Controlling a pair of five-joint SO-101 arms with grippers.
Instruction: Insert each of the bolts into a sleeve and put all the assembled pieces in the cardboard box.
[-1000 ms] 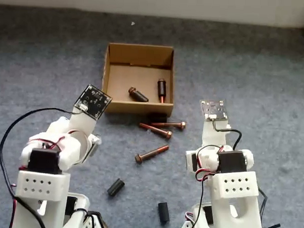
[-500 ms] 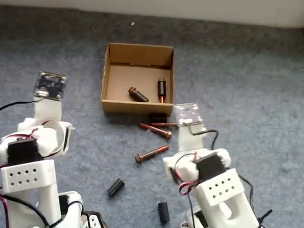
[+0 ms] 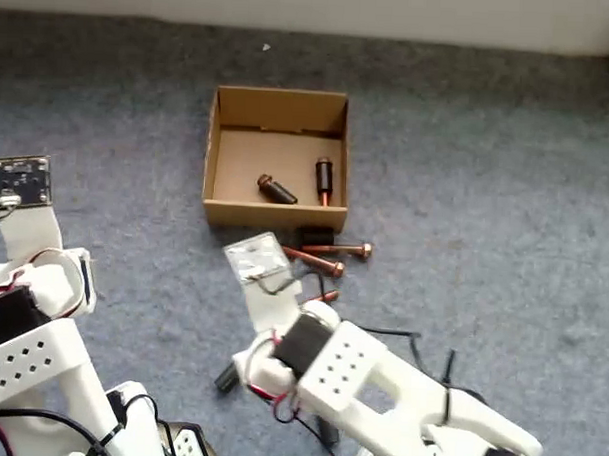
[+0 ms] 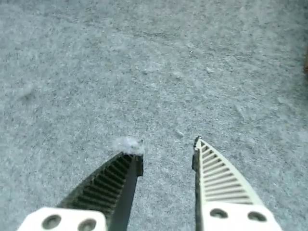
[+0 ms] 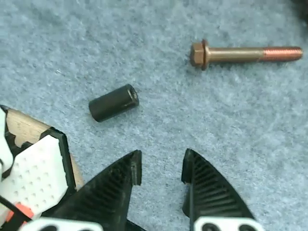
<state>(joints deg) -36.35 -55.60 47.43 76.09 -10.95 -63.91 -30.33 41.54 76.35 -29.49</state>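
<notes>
- The grey, carpet-like counter (image 3: 507, 165) carries everything.
- The right arm (image 3: 349, 375) slants across the near middle of the counter. Its wrist end lies just short of the loose bolts.
- The left arm (image 3: 31, 329) stands at the counter's left edge, well apart from the box.
- The cardboard box (image 3: 213, 155) sits open at the far middle. It holds two assembled pieces, one lying slantwise (image 3: 277, 190) and one beside it near the right wall (image 3: 324, 179).
- The left pincer (image 4: 166, 149) is released and grasps nothing. It hangs over bare counter, and a bit of fluff (image 4: 127, 143) clings to the tip of its dark finger.
- The right pincer (image 5: 161, 161) is also released and grasps nothing, its two dark fingers apart over bare counter.
- Two loose bolts lie just in front of the box, close together: one nearly level (image 3: 336, 249), one slanted (image 3: 313, 261).
- A third bolt (image 5: 240, 54) lies flat beyond the right pincer, its hex head toward the sleeve.
- A dark sleeve (image 5: 114, 102) lies on its side near that third bolt, apart from it and from the fingertips.
- Another dark sleeve (image 3: 317, 234) rests against the box's front wall, touching the nearly level bolt.
</notes>
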